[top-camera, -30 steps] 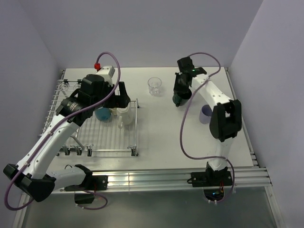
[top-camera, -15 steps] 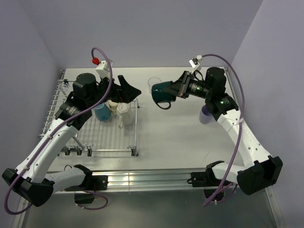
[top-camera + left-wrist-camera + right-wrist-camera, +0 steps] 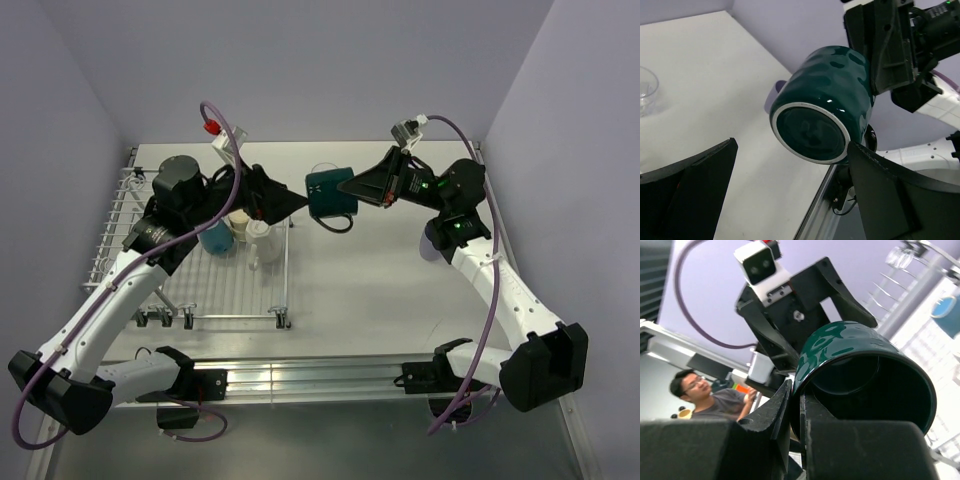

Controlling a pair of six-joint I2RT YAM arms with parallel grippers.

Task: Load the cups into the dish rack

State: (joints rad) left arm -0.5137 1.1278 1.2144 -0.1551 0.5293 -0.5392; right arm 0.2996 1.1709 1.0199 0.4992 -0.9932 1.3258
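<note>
My right gripper (image 3: 352, 189) is shut on the rim wall of the dark teal mug (image 3: 326, 193) and holds it on its side in the air, right of the dish rack (image 3: 282, 290). In the right wrist view one finger is inside and one outside the mug (image 3: 865, 370). My left gripper (image 3: 288, 201) is open and points at the mug's base (image 3: 812, 130), a short way from it. A light blue mug (image 3: 215, 239), a white mug (image 3: 260, 240) and a cream cup (image 3: 238, 218) stand in the rack. The lavender cup (image 3: 432, 241) stands on the table. The glass tumbler (image 3: 646, 90) shows clearly only in the left wrist view.
The rack fills the left part of the table (image 3: 360, 290). Lavender-grey walls close in the back and both sides. An aluminium rail (image 3: 330, 375) with the arm bases runs along the near edge. A person (image 3: 695, 395) shows in the background of the right wrist view.
My right gripper lifted the teal mug off the table, tipped it sideways and carried it left towards my left gripper. The left gripper swung right and up to face it.
</note>
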